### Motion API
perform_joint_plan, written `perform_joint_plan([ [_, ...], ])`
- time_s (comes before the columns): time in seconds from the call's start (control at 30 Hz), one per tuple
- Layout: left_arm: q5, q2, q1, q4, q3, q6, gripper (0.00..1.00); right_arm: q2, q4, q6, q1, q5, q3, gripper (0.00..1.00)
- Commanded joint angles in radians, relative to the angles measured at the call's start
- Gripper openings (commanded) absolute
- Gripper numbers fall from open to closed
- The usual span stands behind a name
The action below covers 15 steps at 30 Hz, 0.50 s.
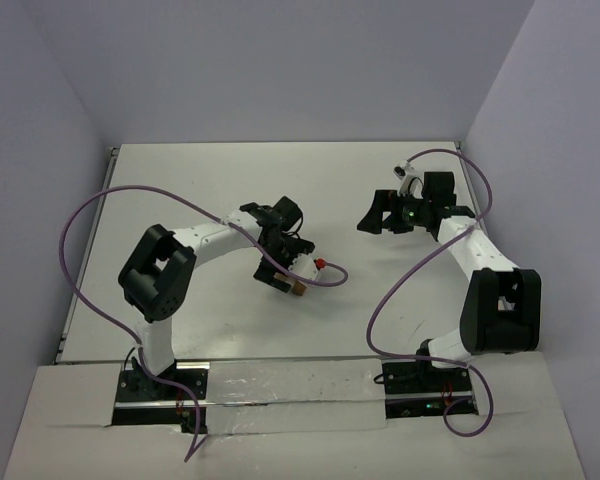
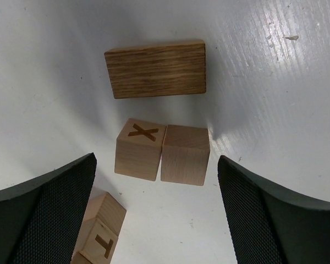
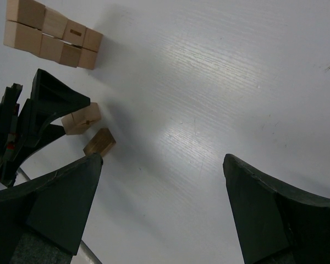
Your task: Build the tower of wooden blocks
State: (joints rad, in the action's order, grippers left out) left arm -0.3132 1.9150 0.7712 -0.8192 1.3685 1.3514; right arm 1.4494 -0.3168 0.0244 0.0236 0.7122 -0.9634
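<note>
Left hand [image 2: 157, 165] over two wood blocks [image 2: 184, 154]

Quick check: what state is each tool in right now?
Left tool: open, holding nothing, poised over two side-by-side wood blocks.
Right tool: open, holding nothing.

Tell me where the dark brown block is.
Left wrist view: the dark brown block lies ahead of the open left gripper, just beyond the touching X cube and plain cube.

White table [image 1: 190, 180], pale lavender walls [image 1: 280, 60]
</note>
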Motion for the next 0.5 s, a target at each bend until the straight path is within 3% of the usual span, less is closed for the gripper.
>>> perform_joint_plan([
  [0.0,-0.007,0.026,0.005,-0.019,0.002,0.033,0.94,0.008,0.003,-0.014,0.011,0.027,-0.049,0.98],
  [0.3,-0.004,0.041,0.004,-0.024,0.003,0.032,0.87,0.009,-0.001,-0.013,0.014,0.032,-0.049,0.98],
  [0.47,-0.005,0.040,0.001,-0.036,0.011,0.025,0.72,0.010,0.001,-0.014,0.016,0.035,-0.050,0.98],
])
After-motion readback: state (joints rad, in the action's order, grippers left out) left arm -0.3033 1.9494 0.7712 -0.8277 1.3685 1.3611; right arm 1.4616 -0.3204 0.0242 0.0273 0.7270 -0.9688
